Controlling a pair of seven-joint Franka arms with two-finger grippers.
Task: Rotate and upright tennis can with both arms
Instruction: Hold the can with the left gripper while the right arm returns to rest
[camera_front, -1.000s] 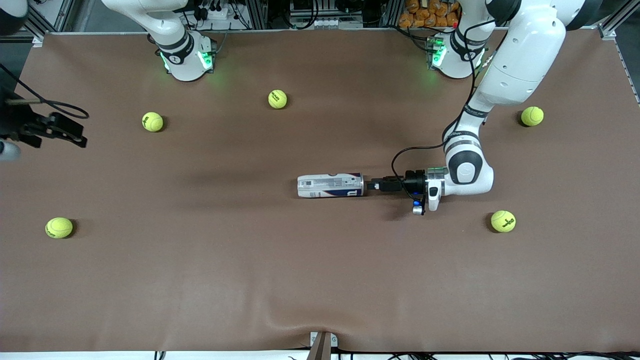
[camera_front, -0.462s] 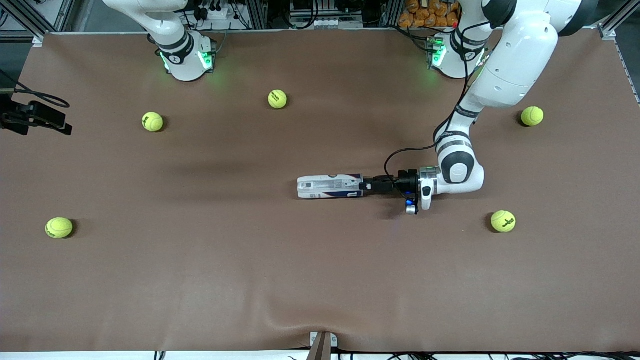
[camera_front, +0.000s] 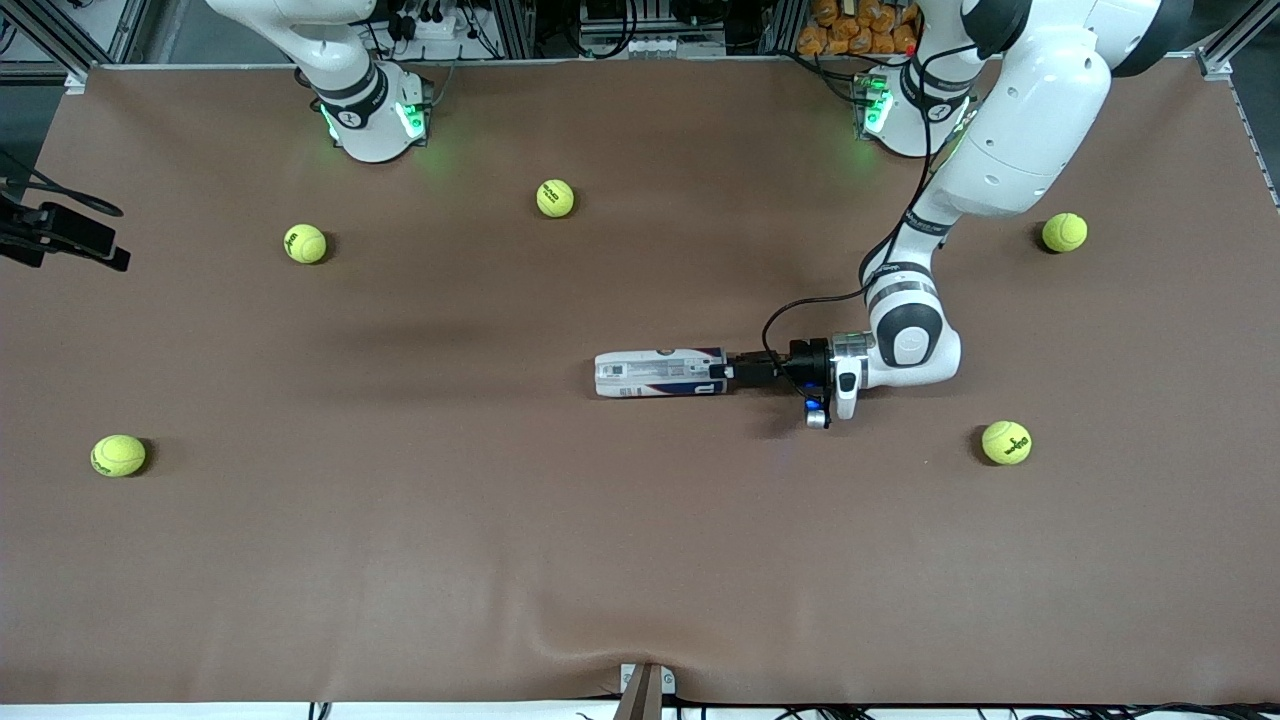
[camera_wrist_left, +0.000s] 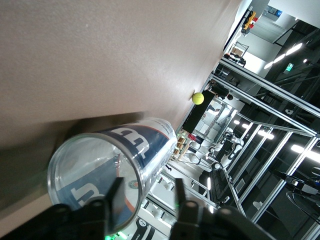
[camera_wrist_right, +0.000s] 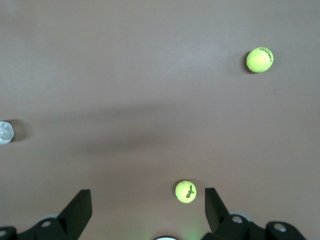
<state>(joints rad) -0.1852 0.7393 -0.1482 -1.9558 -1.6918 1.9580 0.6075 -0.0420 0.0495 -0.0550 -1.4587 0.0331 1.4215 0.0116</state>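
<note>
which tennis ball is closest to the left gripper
The tennis ball nearer the front camera at the left arm's end; the left gripper is at the tennis can's end.

White jointed arms (camera_front: 1030, 110), black cables, green-lit bases (camera_front: 375, 120).

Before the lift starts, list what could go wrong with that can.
The left claw straddles only the open rim of the tennis can, one finger inside, so the lying can may slip or pivot as it is raised. The clear wall looks thin and could buckle if squeezed. The right claw waits open over the right arm's end of the table, too far to steady the can.
</note>
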